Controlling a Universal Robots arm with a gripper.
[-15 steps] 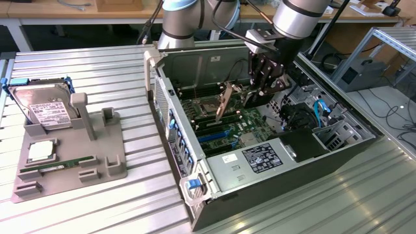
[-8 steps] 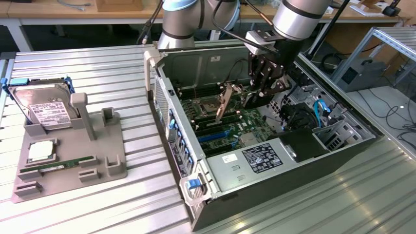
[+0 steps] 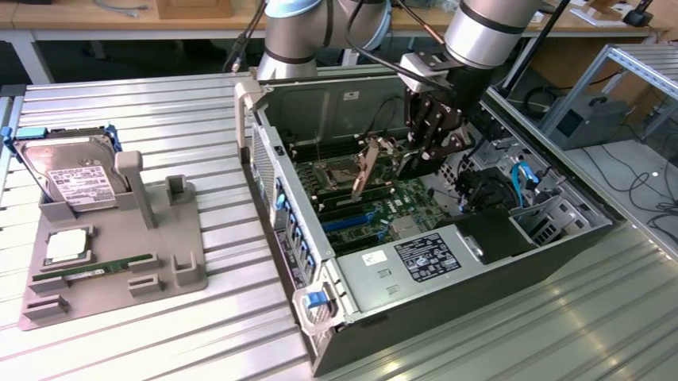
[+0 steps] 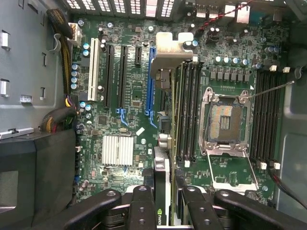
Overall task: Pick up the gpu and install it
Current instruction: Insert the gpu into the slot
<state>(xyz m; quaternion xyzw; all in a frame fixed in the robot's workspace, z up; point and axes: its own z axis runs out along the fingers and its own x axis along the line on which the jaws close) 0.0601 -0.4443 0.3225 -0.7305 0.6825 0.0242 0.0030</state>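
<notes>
My gripper point(image 4: 165, 211) is inside the open computer case point(image 3: 317, 262), above the motherboard point(image 4: 129, 100), and it is shut on the gpu point(image 4: 163, 165). The gpu is a thin card seen edge-on between the black fingers point(image 4: 141, 206); its silvery bracket point(image 4: 170, 50) sticks out ahead. The card hangs beside the long blue slot point(image 4: 152, 81) and next to the black memory slots point(image 4: 187, 110), and I cannot tell whether it touches the board. In the exterior view the gripper point(image 3: 433, 139) stands over the board's upper part, with the fingers hiding part of the card.
Near the card are the open CPU socket point(image 4: 225, 120) and a silver heatsink point(image 4: 117, 150). The power supply point(image 3: 424, 258) fills the case's near end. On the exterior view's left, a grey fixture point(image 3: 159, 262) holds a hard drive point(image 3: 75, 178) and a green memory stick point(image 3: 90, 270).
</notes>
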